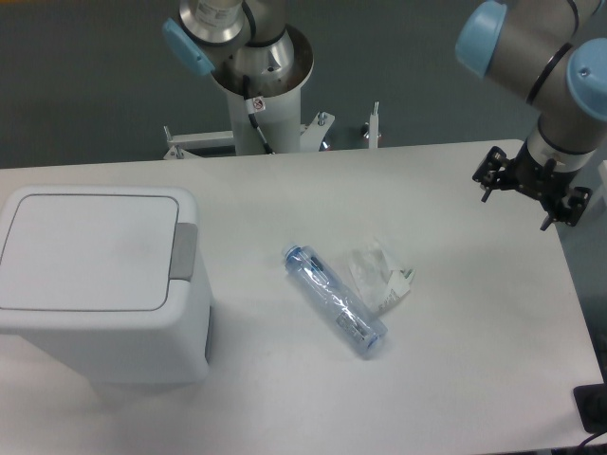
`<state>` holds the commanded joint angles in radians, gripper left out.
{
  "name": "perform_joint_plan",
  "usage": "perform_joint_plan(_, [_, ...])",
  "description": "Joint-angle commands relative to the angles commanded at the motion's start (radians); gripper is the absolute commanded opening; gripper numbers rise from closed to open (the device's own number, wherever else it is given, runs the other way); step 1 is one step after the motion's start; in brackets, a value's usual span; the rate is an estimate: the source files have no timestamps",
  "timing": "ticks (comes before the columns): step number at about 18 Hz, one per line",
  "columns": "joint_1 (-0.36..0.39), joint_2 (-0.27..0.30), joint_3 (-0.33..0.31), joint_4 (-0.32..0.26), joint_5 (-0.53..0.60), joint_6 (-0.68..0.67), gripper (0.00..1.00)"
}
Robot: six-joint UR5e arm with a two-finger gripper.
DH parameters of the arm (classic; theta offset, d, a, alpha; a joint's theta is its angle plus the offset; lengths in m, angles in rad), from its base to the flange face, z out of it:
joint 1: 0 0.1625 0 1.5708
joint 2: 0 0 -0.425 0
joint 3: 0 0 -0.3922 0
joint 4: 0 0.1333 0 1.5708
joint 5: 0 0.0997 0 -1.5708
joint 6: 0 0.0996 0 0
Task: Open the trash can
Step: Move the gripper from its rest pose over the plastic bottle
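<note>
The trash can (95,284) is a big white boxy bin at the left of the table. Its flat lid (85,248) lies shut, and the grey push-button (185,252) sits on the lid's right edge. My gripper (533,188) hangs far to the right, near the table's right edge and well apart from the bin. From above I see its black fingers under the wrist. The fingers are open, standing apart. Nothing visible is held.
A clear plastic bottle (334,300) with a blue cap lies on its side mid-table. A crumpled clear wrapper (381,275) lies just right of it. The arm's base column (261,90) stands at the back edge. A black object (593,408) sits at the bottom right corner.
</note>
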<state>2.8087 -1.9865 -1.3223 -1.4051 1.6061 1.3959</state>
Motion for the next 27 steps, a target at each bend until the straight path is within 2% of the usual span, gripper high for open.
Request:
perform_joint_plan(10, [0.0,0.005,-0.003,0.021,-0.063,-0.015,1.0])
perform_joint_plan(14, [-0.015,0.023,-0.032,0.021,-0.08,-0.084,1.0])
perform_joint_plan(17, [-0.038,0.035,-0.034,0.025,-0.181,-0.273,1.0])
perform_joint_plan(20, [-0.084,0.07,-0.037,0.017,-0.267,-0.305,1.0])
perform_joint_plan(22, [-0.113,0.116,-0.052,0.014,-0.346,-0.391,1.0])
perform_joint_plan(25, [-0.146,0.136,-0.051,0.014,-0.457,-0.463,1.0])
perform_joint_plan(27, [-0.176,0.149,-0.026,0.017,-0.507,-0.538,1.0])
